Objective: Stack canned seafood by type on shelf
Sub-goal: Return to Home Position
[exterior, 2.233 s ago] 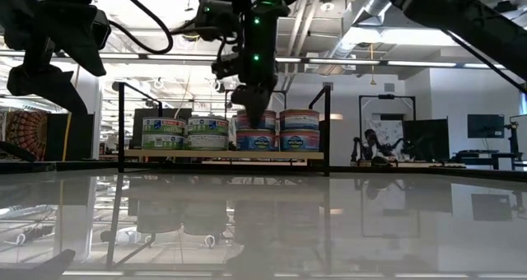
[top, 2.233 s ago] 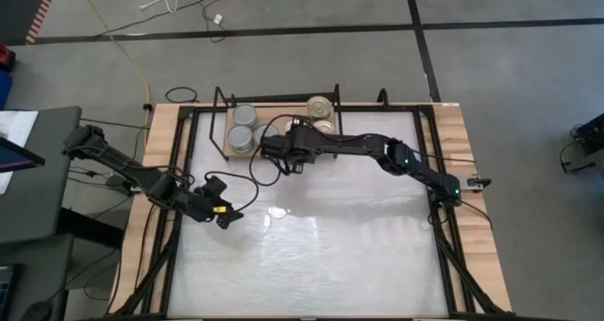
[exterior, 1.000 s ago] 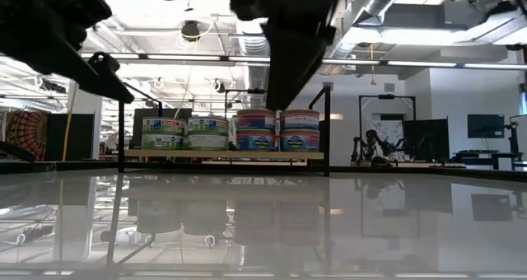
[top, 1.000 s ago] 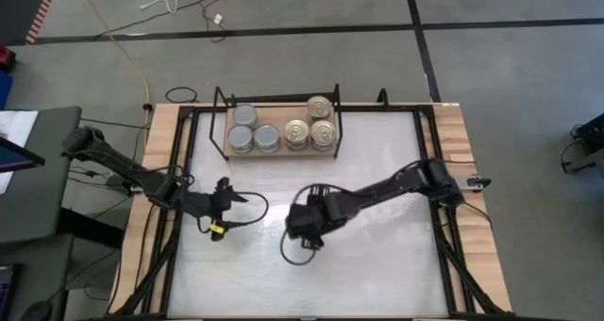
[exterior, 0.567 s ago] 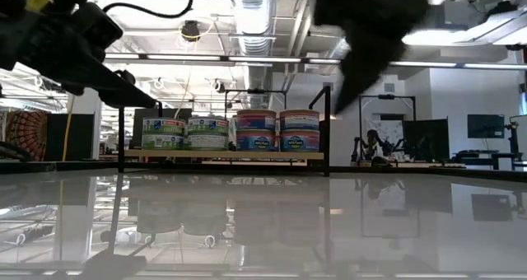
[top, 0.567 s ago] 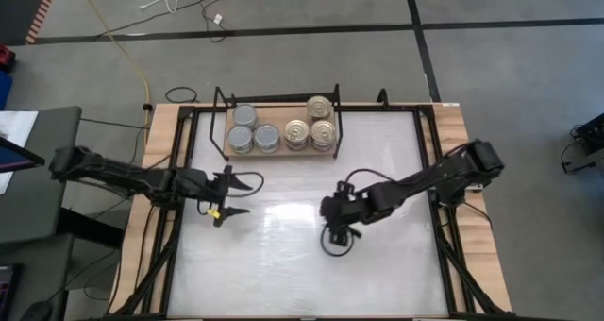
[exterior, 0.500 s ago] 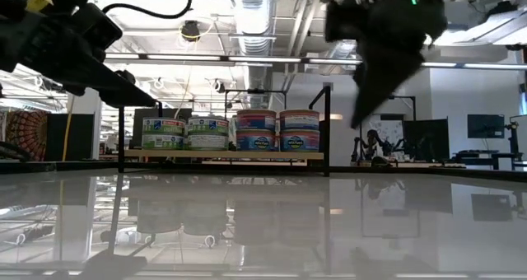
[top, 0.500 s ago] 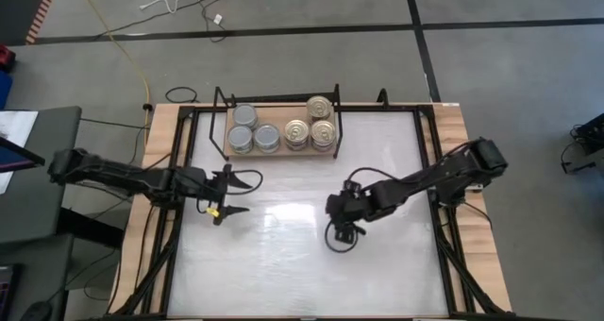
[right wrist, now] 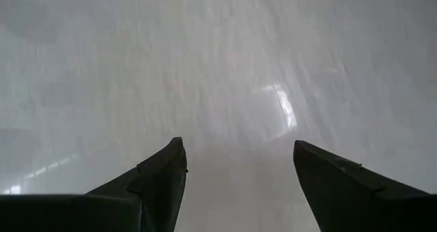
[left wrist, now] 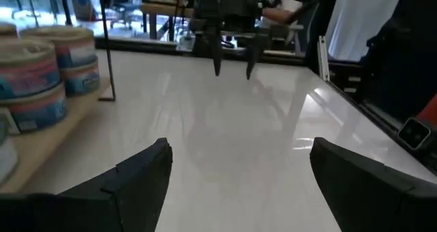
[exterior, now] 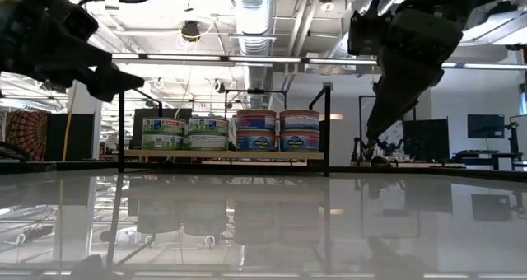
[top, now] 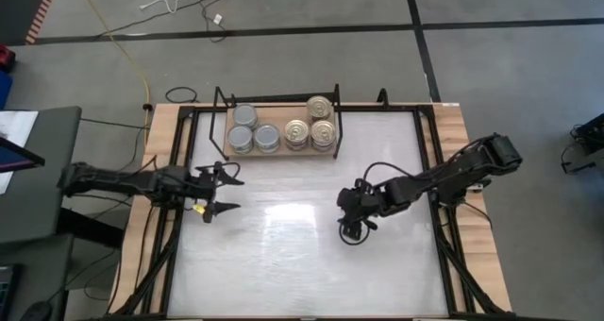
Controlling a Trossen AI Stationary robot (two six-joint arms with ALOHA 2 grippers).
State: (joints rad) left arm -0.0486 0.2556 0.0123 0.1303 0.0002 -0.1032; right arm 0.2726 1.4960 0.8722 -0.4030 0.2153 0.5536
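Both arms are slim and matte black, built of jointed tubular segments. The left arm (top: 123,179) carries a small yellow tag (top: 201,208) near its black, tapering fingers (left wrist: 140,177). A thin black cable (top: 377,166) loops beside the right arm (top: 444,175), whose fingers (right wrist: 157,181) are dark wedges.

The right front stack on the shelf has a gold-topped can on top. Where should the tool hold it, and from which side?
Probably from straight above, closing the tool on the round side wall of the upper can. It lies flat, gold top up. Another stack stands close beside it and a post of the shelf stands at the end, so sideways entry looks blocked.
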